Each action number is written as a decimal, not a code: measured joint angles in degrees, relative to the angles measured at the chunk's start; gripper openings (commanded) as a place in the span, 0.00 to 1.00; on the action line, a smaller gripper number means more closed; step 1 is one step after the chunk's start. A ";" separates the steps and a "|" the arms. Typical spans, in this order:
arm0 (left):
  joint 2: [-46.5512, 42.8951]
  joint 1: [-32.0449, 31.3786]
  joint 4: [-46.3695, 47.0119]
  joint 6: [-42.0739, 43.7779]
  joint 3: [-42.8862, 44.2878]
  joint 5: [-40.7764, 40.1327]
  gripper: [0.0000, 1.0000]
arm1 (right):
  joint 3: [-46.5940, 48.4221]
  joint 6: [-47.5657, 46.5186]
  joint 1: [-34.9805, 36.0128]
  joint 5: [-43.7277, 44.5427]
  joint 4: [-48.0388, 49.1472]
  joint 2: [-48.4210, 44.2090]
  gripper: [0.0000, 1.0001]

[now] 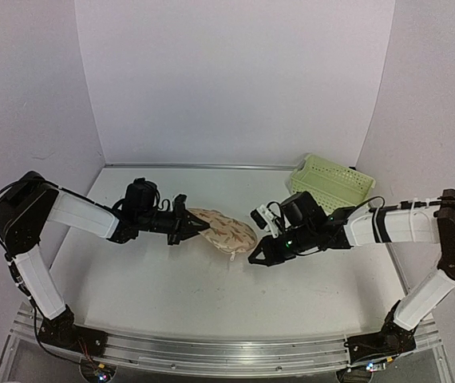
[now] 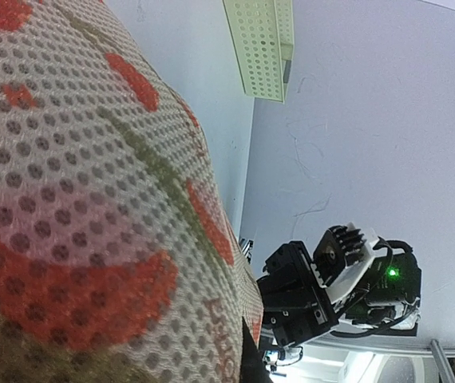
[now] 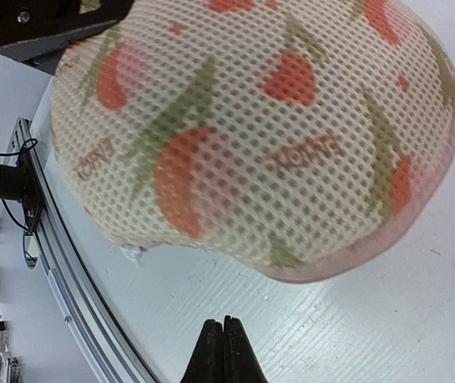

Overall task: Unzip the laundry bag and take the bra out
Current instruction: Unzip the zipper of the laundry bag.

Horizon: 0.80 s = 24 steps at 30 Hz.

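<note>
2 grippers reach over a white table [image 1: 164,295], and we describe it from above, starting at the metal rail [image 1: 211,357] along its near edge. We use the table's middle as the centre of the clock face.

Nearest, at 4 o'clock, the right gripper [image 1: 257,258] is closed on nothing, its dark fingertips pressed together. It sits just beside the pinkish rim of the laundry bag [image 1: 226,230] without touching it.

At the centre, the bag is held above the table. It is a bulging beige mesh pouch with orange-red leaf prints, and we cannot see inside it.

At the bag's 9 o'clock end, the left gripper [image 1: 186,229] is pinched on the fabric. Mesh fills most of its wrist view.

Farthest, at 1 o'clock, a pale-green plastic basket [image 1: 331,182] sits near the back wall, well apart from the bag.
</note>
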 measured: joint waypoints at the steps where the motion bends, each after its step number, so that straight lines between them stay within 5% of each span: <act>1: 0.02 0.02 0.00 0.28 0.00 0.31 0.00 | -0.48 0.02 -0.35 -0.09 -0.46 -0.24 0.00; 8: 0.90 0.13 -0.07 1.64 0.00 1.77 0.00 | -1.60 0.15 -1.11 -0.46 -2.14 -1.38 0.00; 15: 1.27 0.13 -0.02 1.49 0.00 2.12 0.00 | -2.49 0.72 -1.11 -3.34 -0.52 -3.78 0.50; 24: 1.40 0.13 -0.02 -1.42 0.00 1.81 0.00 | -4.09 3.50 0.04 -6.54 7.15 -5.35 0.59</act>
